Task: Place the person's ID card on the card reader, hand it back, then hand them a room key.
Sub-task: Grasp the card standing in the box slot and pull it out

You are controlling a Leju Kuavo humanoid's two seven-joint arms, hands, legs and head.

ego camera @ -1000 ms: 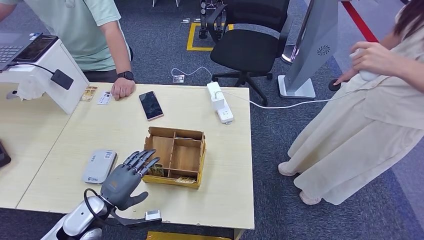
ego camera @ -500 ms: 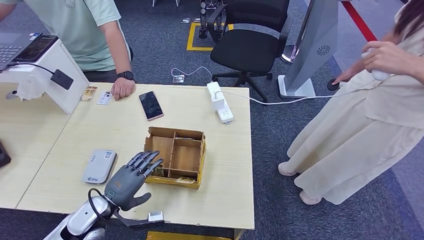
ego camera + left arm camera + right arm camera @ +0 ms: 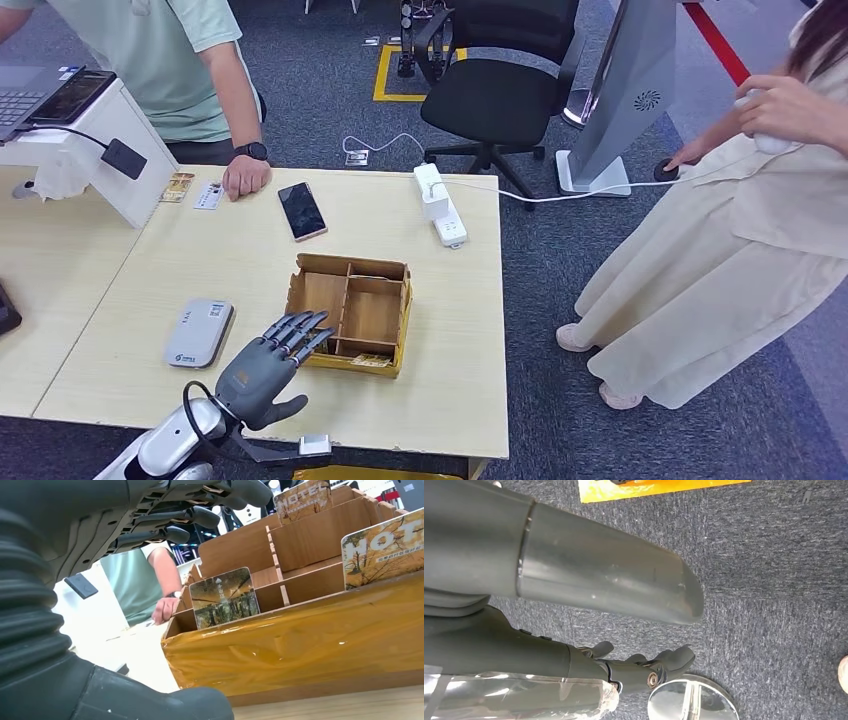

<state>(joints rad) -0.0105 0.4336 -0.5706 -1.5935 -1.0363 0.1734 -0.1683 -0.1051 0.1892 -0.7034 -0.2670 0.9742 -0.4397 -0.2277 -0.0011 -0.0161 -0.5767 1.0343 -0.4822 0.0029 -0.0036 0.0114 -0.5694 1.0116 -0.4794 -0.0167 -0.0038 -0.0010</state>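
Note:
My left hand [image 3: 268,365] hovers over the table's near edge, fingers stretched toward the near-left corner of the wooden divided box [image 3: 352,312], holding nothing. In the left wrist view its fingers [image 3: 200,517] reach above the box's taped front wall [image 3: 310,640], where hotel key cards [image 3: 224,597] stand upright. The grey card reader [image 3: 198,331] lies left of my hand. A white ID card [image 3: 209,195] lies at the far edge beside the hand [image 3: 245,177] of the person in green. My right hand [image 3: 644,667] hangs over the carpet, fingers loose and empty.
A phone [image 3: 302,210] and a white power strip [image 3: 438,205] lie on the far half of the table. A white stand [image 3: 90,140] holding a tablet stands at the far left. A person in a beige dress [image 3: 740,230] stands right of the table, and an office chair [image 3: 500,90] behind it.
My left hand has drifted slightly back toward the near table edge and to the right, still empty. The person on the right has moved one hand further right.

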